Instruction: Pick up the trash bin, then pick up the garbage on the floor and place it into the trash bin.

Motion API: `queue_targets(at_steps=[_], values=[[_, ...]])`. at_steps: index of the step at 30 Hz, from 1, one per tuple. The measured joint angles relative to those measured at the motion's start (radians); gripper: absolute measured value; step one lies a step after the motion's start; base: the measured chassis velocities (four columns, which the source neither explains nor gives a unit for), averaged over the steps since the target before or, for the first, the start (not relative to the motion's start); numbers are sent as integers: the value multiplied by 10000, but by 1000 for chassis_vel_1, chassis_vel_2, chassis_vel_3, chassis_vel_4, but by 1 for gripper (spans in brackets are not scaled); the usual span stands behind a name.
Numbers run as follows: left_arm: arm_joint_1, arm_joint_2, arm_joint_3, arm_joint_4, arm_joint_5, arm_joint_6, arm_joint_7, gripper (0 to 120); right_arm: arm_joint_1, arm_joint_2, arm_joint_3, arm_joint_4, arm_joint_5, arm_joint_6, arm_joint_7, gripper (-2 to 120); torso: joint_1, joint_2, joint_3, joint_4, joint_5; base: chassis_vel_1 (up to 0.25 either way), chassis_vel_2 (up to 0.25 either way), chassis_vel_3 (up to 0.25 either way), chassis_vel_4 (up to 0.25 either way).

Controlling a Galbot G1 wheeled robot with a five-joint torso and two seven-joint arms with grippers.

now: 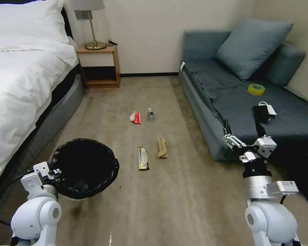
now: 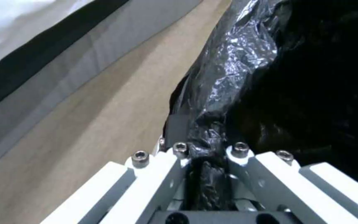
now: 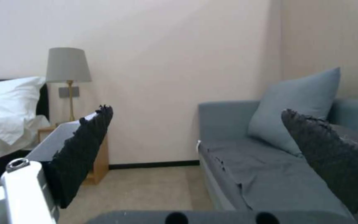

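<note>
Your left wrist view shows the left gripper [image 2: 206, 155] with fingers clamped on the crinkly black bag rim of the small round white trash bin [image 1: 84, 167]. The right gripper [image 3: 195, 161] hangs beside the grey sofa [image 1: 263, 102], fingers spread wide, empty. Ahead, four litter pieces [image 1: 143, 158] lie on open floor [image 1: 181, 205].

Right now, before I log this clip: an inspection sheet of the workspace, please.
Surface: tan carpet floor, bare apart from litter.
Job's things: trash bin at the left, black-lined; red-white wrapper, small bottle, gold snack wrapper and tan paper lie on the floor.
Clutter: yellow tape roll and black phone on the sofa.
Grippers: left gripper clamped on the bin's rim; right gripper open, raised beside the sofa.
Cables: black cable by the left arm.
Surroundings: bed, nightstand, lamp.
</note>
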Motion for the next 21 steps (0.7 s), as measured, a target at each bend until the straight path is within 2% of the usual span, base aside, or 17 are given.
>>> queue_targets(at_steps=[17, 21], values=[[-75, -25, -151, 15, -145, -8, -21, 3, -66, -5, -11, -7, -88, 205, -23, 100, 0, 0, 1, 1, -5, -241, 240, 230, -241], [-91, -43, -153, 3, -160, -8, -15, 3, -54, -28, -21, -66, -140, 346, -40, 100, 2, 0, 2, 0, -1, -183, 177, 196, -165]])
